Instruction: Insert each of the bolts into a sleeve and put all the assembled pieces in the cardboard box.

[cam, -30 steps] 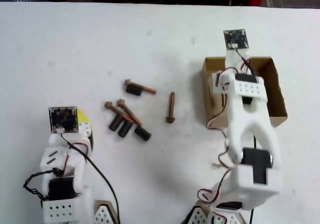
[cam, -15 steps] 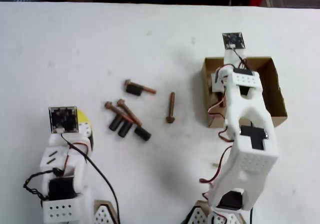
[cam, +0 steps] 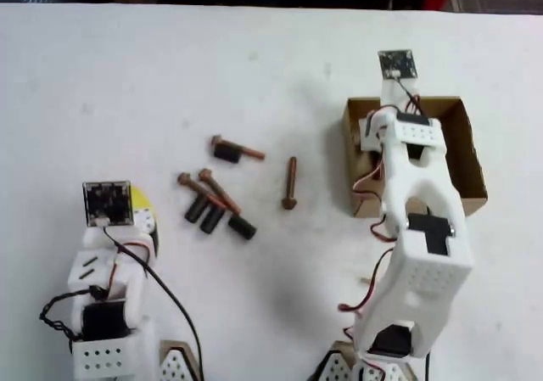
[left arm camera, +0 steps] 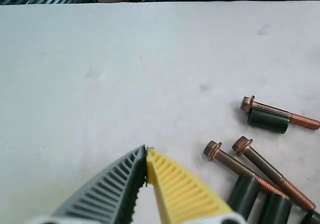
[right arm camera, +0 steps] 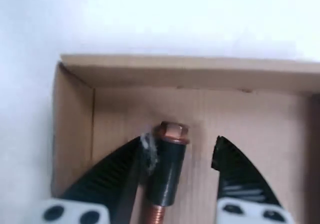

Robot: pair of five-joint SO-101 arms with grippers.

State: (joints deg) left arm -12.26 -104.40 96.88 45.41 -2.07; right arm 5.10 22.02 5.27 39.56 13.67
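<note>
Right gripper (right arm camera: 180, 143) hangs spread over the box (right arm camera: 74, 129), a sleeved bolt (right arm camera: 167, 169) touching one finger and apart from the other, while left gripper (left arm camera: 146, 153) sits pressed together above the table (left arm camera: 100, 74) near loose bolts (left arm camera: 225, 159).

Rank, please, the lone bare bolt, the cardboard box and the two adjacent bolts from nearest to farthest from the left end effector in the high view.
1. Two adjacent copper bolts, left of centre.
2. Lone bare copper bolt, centre.
3. Brown cardboard box, right side.
</note>
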